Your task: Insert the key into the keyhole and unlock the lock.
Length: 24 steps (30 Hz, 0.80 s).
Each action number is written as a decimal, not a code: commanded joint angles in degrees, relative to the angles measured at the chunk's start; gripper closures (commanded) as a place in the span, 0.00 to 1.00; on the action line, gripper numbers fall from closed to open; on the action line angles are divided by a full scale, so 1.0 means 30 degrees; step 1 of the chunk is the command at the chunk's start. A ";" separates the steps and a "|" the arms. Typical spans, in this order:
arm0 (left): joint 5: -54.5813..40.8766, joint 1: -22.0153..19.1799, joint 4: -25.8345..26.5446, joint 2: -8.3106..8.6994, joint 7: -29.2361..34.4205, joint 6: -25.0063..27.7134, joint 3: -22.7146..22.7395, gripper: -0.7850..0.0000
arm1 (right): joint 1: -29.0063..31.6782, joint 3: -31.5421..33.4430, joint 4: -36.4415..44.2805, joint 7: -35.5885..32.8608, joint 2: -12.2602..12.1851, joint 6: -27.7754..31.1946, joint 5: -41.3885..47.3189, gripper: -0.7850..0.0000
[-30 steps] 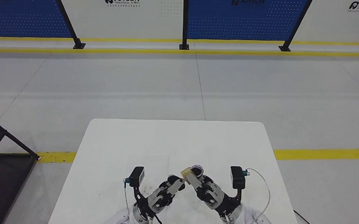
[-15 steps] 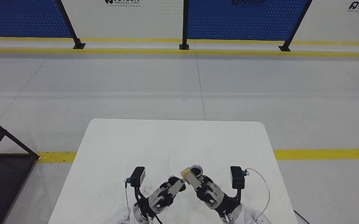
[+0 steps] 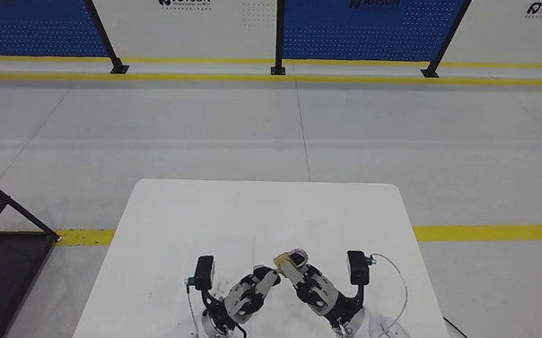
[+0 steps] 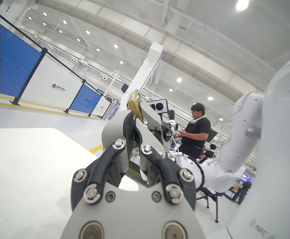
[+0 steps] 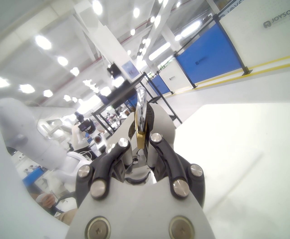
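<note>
A brass padlock (image 3: 286, 259) with a silver shackle (image 5: 141, 106) is held up above the near part of the white table (image 3: 251, 213). My right gripper (image 3: 296, 271) is shut on its body (image 5: 140, 137), shackle pointing away from the wrist. My left gripper (image 3: 268, 277) sits just beside it, its tips against the lock's brass end (image 4: 134, 106). The left fingers (image 4: 129, 126) are pressed together with only a thin gap. The key between them is hidden, so I cannot see it or the keyhole.
Both arms hang close together over the table's near edge. The far half of the table is bare white surface. A thin cable (image 3: 398, 286) loops beside the right arm. A black metal frame (image 3: 13, 216) stands off the table's left side.
The left wrist has turned a little. The padlock and right gripper have stayed where they were.
</note>
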<state>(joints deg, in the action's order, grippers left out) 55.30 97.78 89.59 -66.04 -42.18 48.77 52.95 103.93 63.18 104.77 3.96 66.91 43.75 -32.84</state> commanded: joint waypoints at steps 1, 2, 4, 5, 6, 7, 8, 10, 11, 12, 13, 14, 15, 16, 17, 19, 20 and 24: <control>0.0825 0.0062 0.0023 -0.0043 -0.0515 -0.0609 0.0014 1.00 | -0.0005 0.0001 -0.0002 0.0000 -0.0008 0.0008 0.0016 1.00; 0.1168 0.0111 0.0050 -0.0066 -0.0790 -0.0879 0.0003 1.00 | -0.0006 0.0002 0.0000 -0.0001 -0.0012 0.0009 0.0021 1.00; 0.1842 0.0164 0.0077 -0.0103 -0.1405 -0.1415 0.0028 1.00 | 0.0001 0.0014 0.0007 -0.0003 -0.0023 0.0015 0.0032 1.00; 0.2175 0.0222 0.0072 -0.0121 -0.1702 -0.1669 0.0009 1.00 | 0.0006 0.0021 0.0016 0.0006 -0.0027 0.0015 0.0049 1.00; 0.2324 0.0269 0.0051 -0.0137 -0.1931 -0.1659 -0.0060 1.00 | 0.0005 0.0027 0.0027 0.0033 -0.0031 0.0036 0.0047 1.00; 0.2507 0.0255 0.0043 -0.0148 -0.2210 -0.1862 -0.0006 1.00 | 0.0009 0.0030 0.0025 0.0045 -0.0035 0.0047 0.0038 1.00; 0.2949 0.0272 0.0060 -0.0156 -0.2518 -0.2447 0.0103 1.00 | 0.0012 0.0032 0.0025 0.0054 -0.0039 0.0052 0.0034 1.00; 0.3641 0.0401 0.0106 -0.0186 -0.3030 -0.3164 0.0058 1.00 | 0.0016 0.0034 0.0030 0.0063 -0.0046 0.0053 0.0032 1.00; 0.3912 0.0415 0.0110 -0.0199 -0.3291 -0.3484 0.0067 1.00 | 0.0018 0.0033 0.0032 0.0066 -0.0050 0.0053 0.0033 1.00; 0.4222 0.0438 0.0113 -0.0211 -0.3492 -0.3761 0.0038 1.00 | 0.0018 0.0032 0.0034 0.0068 -0.0054 0.0052 0.0033 1.00; 0.4482 0.0462 0.0117 -0.0224 -0.3714 -0.4014 0.0004 1.00 | 0.0016 0.0031 0.0037 0.0070 -0.0057 0.0050 0.0035 1.00; 0.4747 0.0477 0.0097 -0.0234 -0.3864 -0.4246 -0.0032 1.00 | 0.0021 0.0025 0.0031 0.0059 -0.0060 0.0024 0.0054 1.00; 0.4921 0.0494 0.0077 -0.0244 -0.3985 -0.4378 -0.0083 1.00 | 0.0019 0.0021 0.0040 0.0050 -0.0063 0.0010 0.0065 1.00; 0.5134 0.0478 0.0076 -0.0252 -0.4112 -0.4672 -0.0066 1.00 | 0.0012 0.0016 0.0040 0.0016 -0.0068 0.0007 0.0052 1.00; 0.5334 0.0506 0.0068 -0.0262 -0.4232 -0.4949 -0.0091 1.00 | 0.0008 0.0014 0.0043 0.0008 -0.0072 0.0003 0.0061 1.00; 0.5664 0.0514 0.0057 -0.0279 -0.4411 -0.5372 -0.0137 1.00 | -0.0002 0.0008 0.0042 0.0001 -0.0078 -0.0004 0.0075 1.00; 0.5879 0.0532 0.0047 -0.0286 -0.4479 -0.5658 -0.0157 1.00 | -0.0003 0.0005 0.0039 0.0031 -0.0079 -0.0011 0.0098 1.00; 0.6763 0.0599 0.0051 -0.0321 -0.4913 -0.7195 -0.0139 1.00 | -0.0026 -0.0020 0.0036 0.0052 -0.0086 -0.0031 0.0095 1.00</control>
<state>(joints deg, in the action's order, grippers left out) 74.53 99.43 89.71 -66.96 -56.57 29.12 52.60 103.87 63.13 104.88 4.10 66.66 43.67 -32.54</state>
